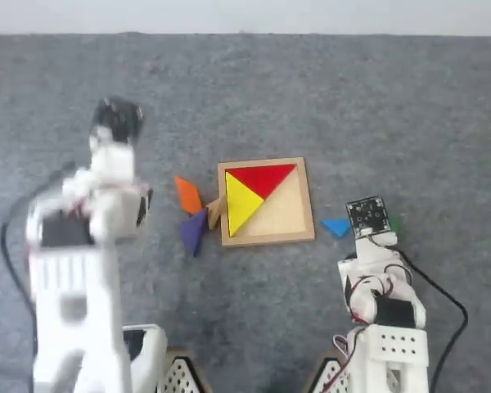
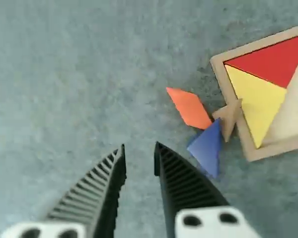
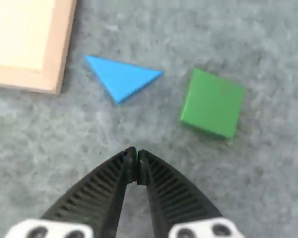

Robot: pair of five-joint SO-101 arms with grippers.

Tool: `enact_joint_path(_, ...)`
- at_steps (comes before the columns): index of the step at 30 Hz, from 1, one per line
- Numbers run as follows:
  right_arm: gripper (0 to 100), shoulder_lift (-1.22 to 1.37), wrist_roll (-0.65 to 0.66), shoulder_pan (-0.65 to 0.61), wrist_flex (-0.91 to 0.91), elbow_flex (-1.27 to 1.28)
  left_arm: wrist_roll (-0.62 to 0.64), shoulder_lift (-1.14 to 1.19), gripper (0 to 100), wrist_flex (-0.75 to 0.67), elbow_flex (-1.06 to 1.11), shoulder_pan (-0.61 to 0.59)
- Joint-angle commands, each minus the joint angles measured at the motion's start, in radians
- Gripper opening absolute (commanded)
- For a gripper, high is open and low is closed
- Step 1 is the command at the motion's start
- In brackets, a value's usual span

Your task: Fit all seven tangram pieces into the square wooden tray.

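We are judging the flat orange wooden parallelogram (image 2: 189, 107) light and stiff, favouring a pinch across opposite edges | left claw (image 2: 139, 148) gaping narrowly, empty | right claw (image 3: 134, 152) resting closed, empty

The left end effector (image 2: 139, 146) hangs over the grey tabletop (image 2: 64, 64), its jaws slightly apart and holding nothing. Ahead of it at one o'clock, an orange parallelogram (image 2: 189, 107), a blue triangle (image 2: 207, 146) and a tan triangle (image 2: 230, 116) cluster against the wooden tray (image 2: 258, 45). Inside the tray, a red triangle (image 2: 275, 59) and a yellow triangle (image 2: 258, 101) lie edge to edge.
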Motion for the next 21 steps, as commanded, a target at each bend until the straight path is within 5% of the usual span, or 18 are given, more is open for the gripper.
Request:
enact_joint_path(1,0.9,-0.045,0.014,-0.008,0.008,-0.005,0.115,0.293,11,0.048,-0.214,0.028)
enact_joint_path(9,0.9,-0.096,0.069,-0.007,0.045,0.021,0.137,0.58,14,-0.023,-0.274,0.204)
enact_joint_path(21,0.9,-0.232,0.066,-0.008,0.142,0.035,0.232,0.827,14,-0.282,-0.275,0.195)
